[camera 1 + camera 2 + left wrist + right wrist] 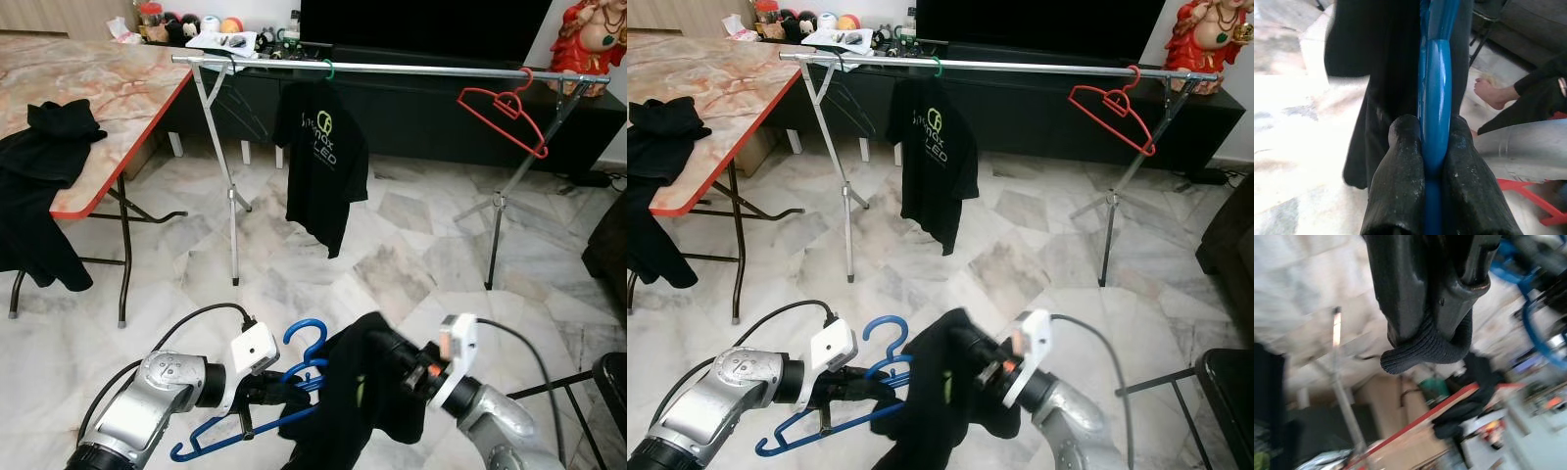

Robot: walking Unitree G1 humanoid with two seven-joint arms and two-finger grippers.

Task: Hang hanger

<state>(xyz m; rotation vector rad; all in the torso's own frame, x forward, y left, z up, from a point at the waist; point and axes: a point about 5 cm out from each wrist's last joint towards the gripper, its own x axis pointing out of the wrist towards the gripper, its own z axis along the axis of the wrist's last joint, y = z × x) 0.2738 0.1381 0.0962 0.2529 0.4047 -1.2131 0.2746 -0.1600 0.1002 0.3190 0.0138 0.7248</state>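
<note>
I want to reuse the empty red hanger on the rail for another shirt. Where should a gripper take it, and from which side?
Grip the red hanger on its neck just below the hook, approaching from the robot's side of the rail. It hangs tilted, with one shoulder dropped low, so the neck is the steadiest part, and lifting there unhooks it. Both grippers are occupied now.

A pale marble-tiled floor spreads across the room. On the left stands a folding table with a marbled top and red edge. Along the far wall runs a dark low cabinet, beneath what seems a television.
</note>
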